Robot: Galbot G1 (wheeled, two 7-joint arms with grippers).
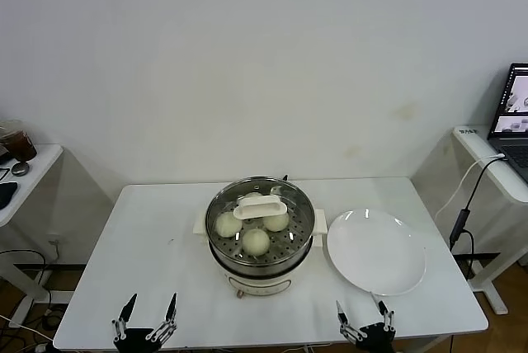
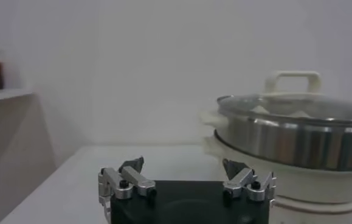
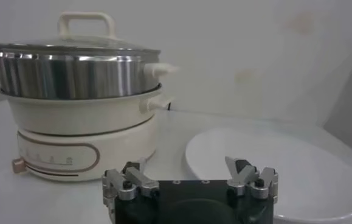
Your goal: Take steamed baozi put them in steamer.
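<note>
Near table [image 1: 148, 246] edge: left hand [image 1: 148, 312] and right hand [image 1: 364, 317], fingers apart, holding nothing. Beyond, mid-table: steamer [image 1: 260, 246], glass lid [image 1: 261, 211] on, steamed baozi [image 1: 256, 241] inside. Just beside it on the right: bare white plate [image 1: 377, 251].

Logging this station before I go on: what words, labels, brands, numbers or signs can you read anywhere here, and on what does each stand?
None can be read.
Steamer: the control panel on its white base bears small marks, too blurred to read.
Laptop on the side desk: its screen shows an image, no legible text.
Glass lid, plate, table: no markings visible.
</note>
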